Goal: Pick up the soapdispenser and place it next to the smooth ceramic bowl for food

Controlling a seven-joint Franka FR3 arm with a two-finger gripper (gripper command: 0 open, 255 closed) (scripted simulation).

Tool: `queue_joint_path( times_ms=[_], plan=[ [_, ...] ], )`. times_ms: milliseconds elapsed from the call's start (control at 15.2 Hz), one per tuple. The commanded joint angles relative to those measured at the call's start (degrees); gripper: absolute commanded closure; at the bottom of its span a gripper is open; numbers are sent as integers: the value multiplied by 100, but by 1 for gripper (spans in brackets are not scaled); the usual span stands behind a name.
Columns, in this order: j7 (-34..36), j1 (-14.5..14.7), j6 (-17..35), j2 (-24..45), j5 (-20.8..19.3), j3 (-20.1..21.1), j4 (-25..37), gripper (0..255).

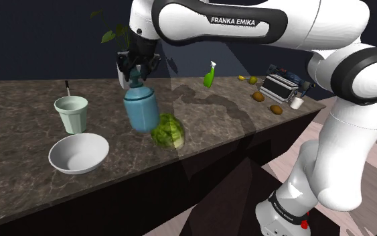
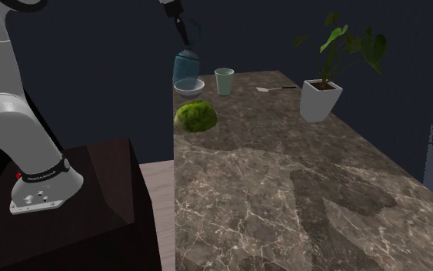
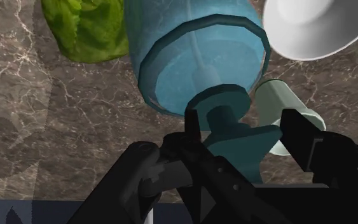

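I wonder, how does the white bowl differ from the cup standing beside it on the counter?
The bowl is white, the cup pale green. The bowl is wide and shallow; the cup is narrower and taller. In the shoulder view the bowl sits nearer the front edge of the counter, the cup behind it. Both stand upright and open-topped on the same dark marbled surface.

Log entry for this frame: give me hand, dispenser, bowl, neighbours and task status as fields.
hand: shut on the pump top of the soap dispenser
soap dispenser: blue, tilted, apparently lifted off the counter
bowl: white, upright on the counter
neighbours: pale green cup, leafy green head
status: soap dispenser not yet set down beside the bowl
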Motion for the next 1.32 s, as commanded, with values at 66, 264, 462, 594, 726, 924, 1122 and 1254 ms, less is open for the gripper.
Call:
queue_joint_path(
  times_ms=[66, 264, 462, 594, 726, 924, 1122, 1254],
  plan=[
    [116, 79, -33, 157, -50, 30, 173, 255],
    [164, 70, 197, 142, -66, 24, -76, 255],
    [213, 62, 422, 140, -87, 17, -307, 255],
    [247, 58, 569, 146, -103, 13, -452, 255],
    [281, 55, 714, 157, -120, 8, -589, 255],
    [333, 51, 927, 183, -150, -1, -781, 255],
    [388, 49, 1137, 220, -183, -10, -958, 255],
    [425, 48, 1274, 251, -208, -17, -1069, 255]
  ],
)
